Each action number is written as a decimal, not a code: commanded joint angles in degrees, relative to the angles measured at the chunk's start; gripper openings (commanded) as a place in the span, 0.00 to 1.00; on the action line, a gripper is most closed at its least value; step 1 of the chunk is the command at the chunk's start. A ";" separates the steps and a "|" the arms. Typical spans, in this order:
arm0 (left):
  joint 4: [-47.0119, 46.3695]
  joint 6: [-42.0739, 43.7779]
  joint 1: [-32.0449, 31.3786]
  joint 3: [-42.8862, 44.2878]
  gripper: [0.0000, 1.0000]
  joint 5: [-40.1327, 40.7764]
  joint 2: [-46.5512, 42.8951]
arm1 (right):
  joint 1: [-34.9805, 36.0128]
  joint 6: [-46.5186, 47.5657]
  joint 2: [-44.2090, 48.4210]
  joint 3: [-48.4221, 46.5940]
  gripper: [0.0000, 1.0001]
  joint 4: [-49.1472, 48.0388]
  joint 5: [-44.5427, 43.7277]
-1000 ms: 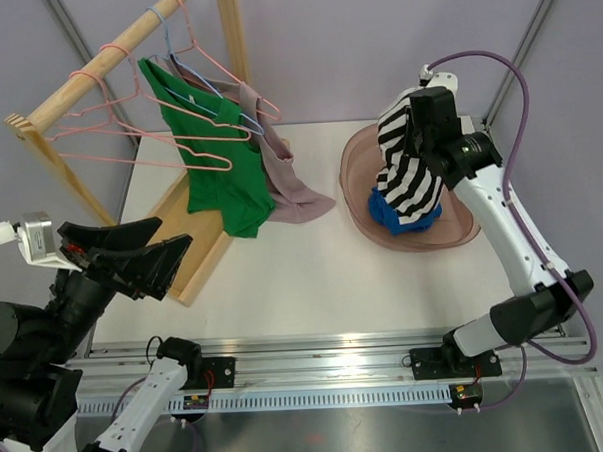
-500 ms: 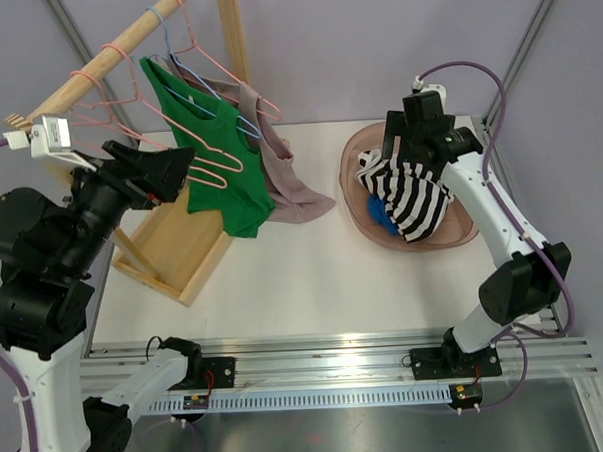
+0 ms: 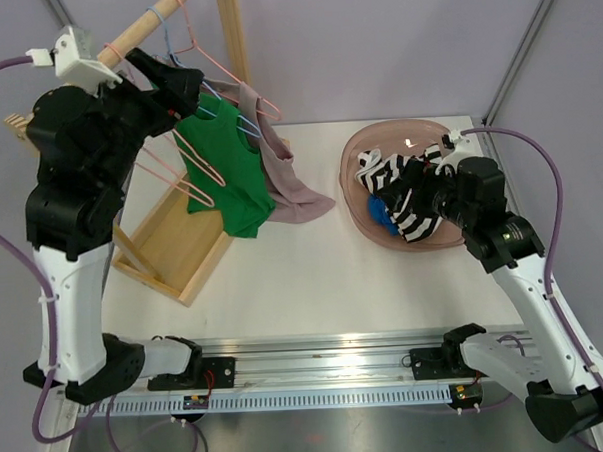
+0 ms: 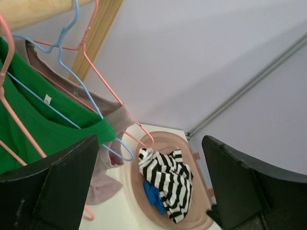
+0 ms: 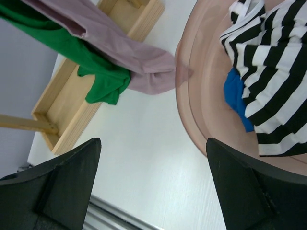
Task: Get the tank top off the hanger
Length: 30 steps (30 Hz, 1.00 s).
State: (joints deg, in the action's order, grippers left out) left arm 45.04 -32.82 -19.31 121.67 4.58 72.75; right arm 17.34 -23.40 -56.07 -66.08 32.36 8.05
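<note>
A green tank top (image 3: 230,184) hangs on a blue wire hanger from the wooden rod (image 3: 138,31) at the back left. It also shows at the left of the left wrist view (image 4: 29,120) and at the top left of the right wrist view (image 5: 103,84). My left gripper (image 3: 181,91) (image 4: 151,184) is raised high next to the rod, just above and left of the tank top. It is open with nothing between its fingers. My right gripper (image 3: 412,189) (image 5: 153,187) is open and empty at the pink basin (image 3: 358,148).
A mauve garment (image 3: 292,186) hangs behind the green one on a pink hanger. Empty pink hangers also hang on the rod. The basin holds a black-and-white striped garment (image 4: 172,177) and a blue cloth (image 5: 235,96). The rack's wooden base (image 3: 172,247) lies below.
My left arm moved back and slightly up to the rod. My right gripper opened, dropped the striped garment into the basin and drew back toward the near right.
</note>
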 commanded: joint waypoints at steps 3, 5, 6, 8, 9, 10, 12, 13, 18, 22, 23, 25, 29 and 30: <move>1.81 2.05 -3.53 4.63 0.87 16.48 7.31 | -0.03 -1.83 6.06 3.33 0.97 -0.55 7.23; 1.28 2.49 -3.54 4.46 0.84 18.35 8.72 | 0.06 -0.95 8.95 3.85 0.97 1.38 7.59; 0.85 3.10 -3.54 4.37 0.83 19.14 10.20 | 0.06 -0.86 10.01 4.12 0.97 1.74 7.76; -0.03 3.81 -3.63 5.15 0.81 20.46 11.62 | -0.03 -1.04 13.44 5.61 0.97 1.57 8.55; -0.38 4.60 -3.54 5.33 0.80 21.17 12.93 | 0.15 -1.04 14.40 6.05 0.97 1.57 8.99; -0.91 4.95 -3.54 5.51 0.80 21.69 13.55 | 0.06 -1.04 15.98 6.49 0.97 1.39 9.52; -1.00 5.40 -3.28 6.47 0.79 22.57 15.83 | 0.06 -0.86 16.87 7.02 0.97 1.74 10.83; -0.65 5.48 -3.19 7.00 0.79 22.93 16.80 | 0.06 -0.86 17.14 6.93 0.97 2.00 11.10; 0.58 5.40 -2.31 9.55 0.74 24.07 21.90 | -0.03 -0.69 17.58 7.46 0.97 2.71 11.90; 0.23 4.96 -1.43 9.29 0.61 26.09 23.57 | -0.03 -0.25 18.19 8.16 0.97 3.15 12.25; 0.23 4.70 -1.17 9.29 0.59 26.27 23.75 | 0.06 -0.16 18.28 8.34 0.96 3.15 12.34; 0.14 4.25 -0.38 9.29 0.57 25.92 24.10 | 0.06 0.19 18.54 8.43 0.96 3.24 12.42; -0.38 2.85 1.20 8.07 0.29 24.96 24.11 | 0.06 1.16 18.72 7.99 0.96 4.11 12.43; -0.56 2.67 1.38 7.71 0.23 25.04 24.10 | -0.03 1.51 18.89 7.90 0.96 4.29 12.51</move>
State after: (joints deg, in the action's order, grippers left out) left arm 47.03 -29.21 -18.92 128.97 27.88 97.56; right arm 17.34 -23.62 -37.87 -57.56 36.38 19.20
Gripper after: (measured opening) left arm 0.275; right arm 0.963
